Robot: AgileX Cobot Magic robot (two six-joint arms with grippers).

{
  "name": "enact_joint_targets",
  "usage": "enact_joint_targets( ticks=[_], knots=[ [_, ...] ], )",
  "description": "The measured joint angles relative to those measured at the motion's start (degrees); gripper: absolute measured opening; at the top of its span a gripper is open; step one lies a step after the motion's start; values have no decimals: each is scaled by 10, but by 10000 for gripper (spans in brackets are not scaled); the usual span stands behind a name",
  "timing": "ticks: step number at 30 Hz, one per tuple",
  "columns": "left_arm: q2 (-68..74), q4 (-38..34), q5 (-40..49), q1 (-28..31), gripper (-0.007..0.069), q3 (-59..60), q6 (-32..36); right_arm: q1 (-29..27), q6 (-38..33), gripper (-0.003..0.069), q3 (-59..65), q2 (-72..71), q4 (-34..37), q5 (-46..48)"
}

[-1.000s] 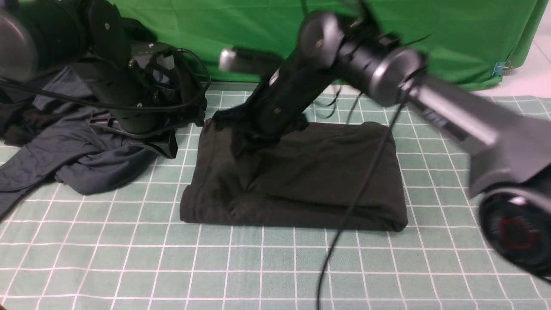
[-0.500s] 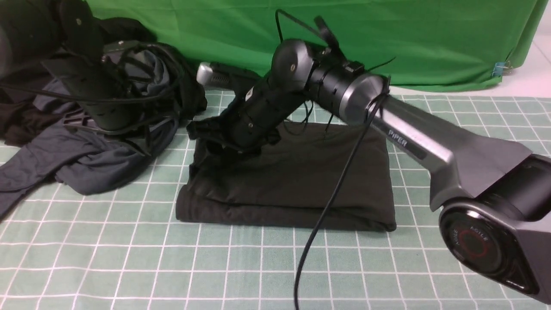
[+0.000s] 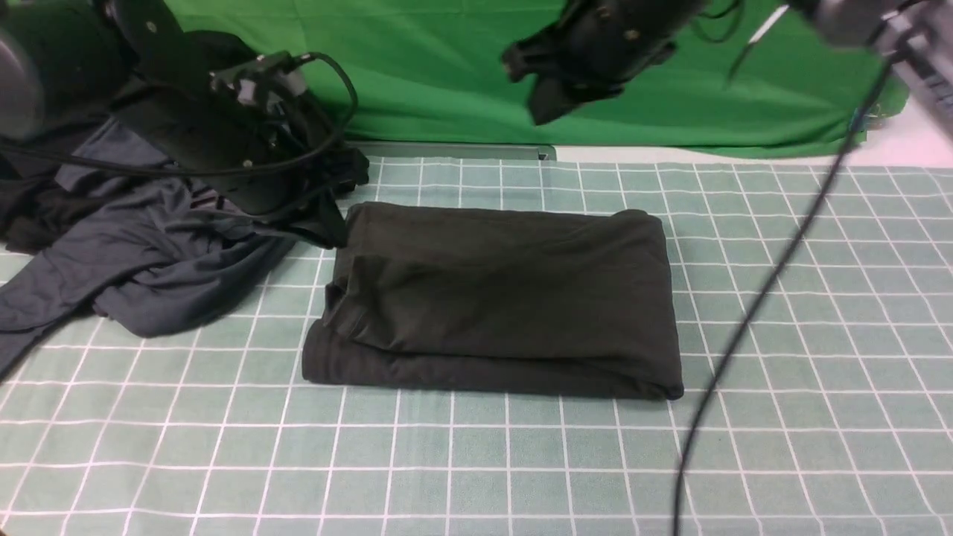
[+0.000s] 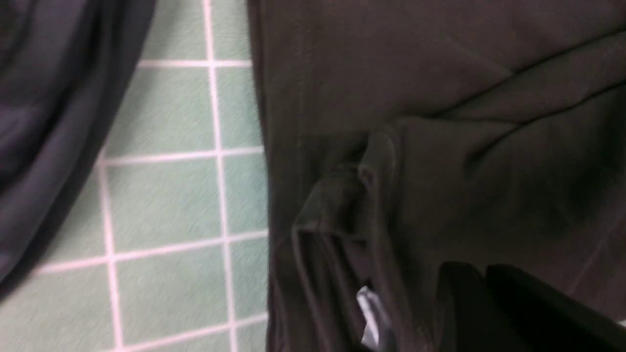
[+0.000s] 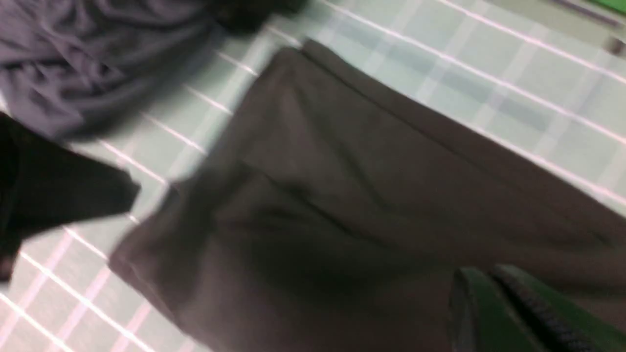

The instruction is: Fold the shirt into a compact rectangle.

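Spread beneath everything, the gridded table, likely to give a flat base for squaring up cloth. Behind the far edge, green cloth. Toward the left edge, heaped loosely, blue-grey and black garments – presumably parked there to leave working room.

Near the middle of the table, closer to the far edge, the dark shirt: already folded into a wide, rough rectangle, lying flat. Bunched at its left end, with a lower layer poking out along the near side, so probably in need of tidying or one more fold before counting as compact.

Just over the shirt's far left corner, the left claw, probably placed to reach the bunched end. Cannot tell fingertips together from slightly apart; no cloth visibly gripped. Raised well clear beyond the far edge, the right claw, fingertips together, holding nothing – perhaps to make way for the other arm.

Tucked among the folds, a small white patch, possibly the neck label.
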Motion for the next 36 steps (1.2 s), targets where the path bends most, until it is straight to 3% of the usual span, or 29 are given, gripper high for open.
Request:
enact_joint_targets(
  ticks=[7,10,13,18,20,31,36],
  knots=[
    [41,7,-21,-7,373,0,-14,-14,-27,6,160,-100,-22,6],
    [56,7,-22,-7,405,0,-16,-15,-27,6,182,-112,-26,7],
    [75,7,-19,-7,346,0,-16,-16,-27,6,188,-113,-26,7],
    [79,9,-10,-7,69,0,-2,-16,-27,10,191,-113,-26,5],
    [67,11,-4,-7,24,0,1,-16,-27,10,191,-113,-26,5],
    [4,73,3,-7,0,0,-17,-16,-25,10,191,-113,-27,5],
    [25,79,18,-7,26,0,-18,-16,-23,15,191,-113,-27,5]
  ],
)
